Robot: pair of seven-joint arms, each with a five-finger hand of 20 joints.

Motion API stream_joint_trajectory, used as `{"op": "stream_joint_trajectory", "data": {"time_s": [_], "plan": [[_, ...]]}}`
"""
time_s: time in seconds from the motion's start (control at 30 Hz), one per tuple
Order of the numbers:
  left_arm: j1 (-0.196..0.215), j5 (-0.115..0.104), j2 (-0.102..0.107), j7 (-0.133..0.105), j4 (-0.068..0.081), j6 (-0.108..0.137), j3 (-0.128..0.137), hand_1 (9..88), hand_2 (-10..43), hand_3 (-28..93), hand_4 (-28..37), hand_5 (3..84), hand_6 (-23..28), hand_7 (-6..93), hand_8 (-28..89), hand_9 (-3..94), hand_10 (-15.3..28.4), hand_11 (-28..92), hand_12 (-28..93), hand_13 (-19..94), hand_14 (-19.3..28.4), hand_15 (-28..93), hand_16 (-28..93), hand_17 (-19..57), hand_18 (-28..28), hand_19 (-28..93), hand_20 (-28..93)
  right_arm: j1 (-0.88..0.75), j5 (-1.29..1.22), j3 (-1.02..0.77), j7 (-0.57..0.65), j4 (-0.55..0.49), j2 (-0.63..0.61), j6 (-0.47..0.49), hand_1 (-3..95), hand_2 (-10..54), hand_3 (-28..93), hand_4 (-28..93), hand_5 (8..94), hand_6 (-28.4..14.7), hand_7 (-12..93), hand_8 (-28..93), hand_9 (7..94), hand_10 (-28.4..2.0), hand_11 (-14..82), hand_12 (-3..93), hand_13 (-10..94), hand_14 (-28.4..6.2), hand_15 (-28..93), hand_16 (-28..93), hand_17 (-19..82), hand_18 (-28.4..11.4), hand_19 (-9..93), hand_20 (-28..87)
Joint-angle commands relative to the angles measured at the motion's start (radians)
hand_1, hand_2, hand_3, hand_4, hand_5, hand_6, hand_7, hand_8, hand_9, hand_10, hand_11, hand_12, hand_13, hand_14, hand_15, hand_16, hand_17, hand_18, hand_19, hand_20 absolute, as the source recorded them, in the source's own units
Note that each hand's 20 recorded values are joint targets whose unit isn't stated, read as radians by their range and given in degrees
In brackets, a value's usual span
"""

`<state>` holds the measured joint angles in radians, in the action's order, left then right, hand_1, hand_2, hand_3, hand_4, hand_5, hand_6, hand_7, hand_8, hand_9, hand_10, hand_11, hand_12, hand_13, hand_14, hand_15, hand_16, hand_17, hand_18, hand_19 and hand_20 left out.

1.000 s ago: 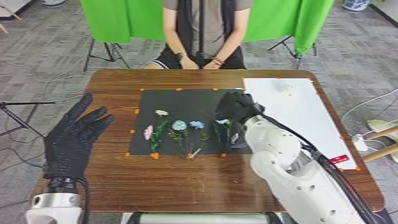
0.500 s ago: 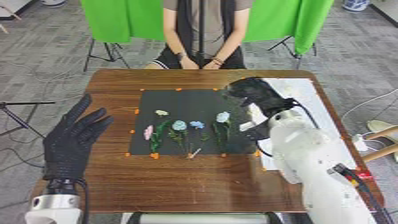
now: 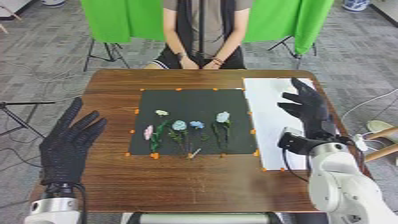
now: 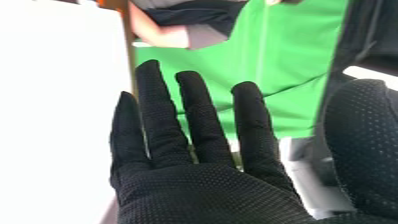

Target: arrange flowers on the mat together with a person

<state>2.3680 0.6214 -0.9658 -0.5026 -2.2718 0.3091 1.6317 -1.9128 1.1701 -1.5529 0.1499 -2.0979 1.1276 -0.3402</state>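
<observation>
at the lower edge of the frame we have the brown worktop (image 3: 195, 187). our left hand (image 3: 64, 155) waits at the left, its fingers straight and apart, holding nothing. our right hand (image 3: 318, 119) is at the right, beside the black mat (image 3: 188, 101), its fingers straight and spread, with nothing in them.

farther in, at mid-frame, the flowers lie on the mat: the pink flower (image 3: 148, 132) at the left, the pale blue bloom (image 3: 179, 125) and the small blue flower (image 3: 196, 124) near the middle, the whitish bloom (image 3: 222, 117) to their right, and the small cream flower (image 3: 162, 113) higher up. the white sheet (image 3: 269, 102) runs along the mat's right side.

we judge ourselves between placements. next we should keep both hands off the mat while the layout is checked, then add or straighten a stem without brushing its neighbours.
</observation>
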Motion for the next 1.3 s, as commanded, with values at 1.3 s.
{"op": "stream_joint_trajectory", "data": {"time_s": [1.3], "plan": [[0.014,-0.003,-0.009,0.013,0.006,-0.003,-0.003,19.2,6.6,76,-28.3,33.4,6.4,10.3,-9,35.7,20.4,23,11,27,27.2,48,-9,-6.4,26.8,60,-2,-0.104,-0.180,-0.079,-0.048,-0.011,0.057,0.013,15.4,6.2,83,-28,36.9,0.8,12,-13,44.8,-17.9,11.7,12.2,37,-20.3,34,12,1,-19.3,42,17]]}}
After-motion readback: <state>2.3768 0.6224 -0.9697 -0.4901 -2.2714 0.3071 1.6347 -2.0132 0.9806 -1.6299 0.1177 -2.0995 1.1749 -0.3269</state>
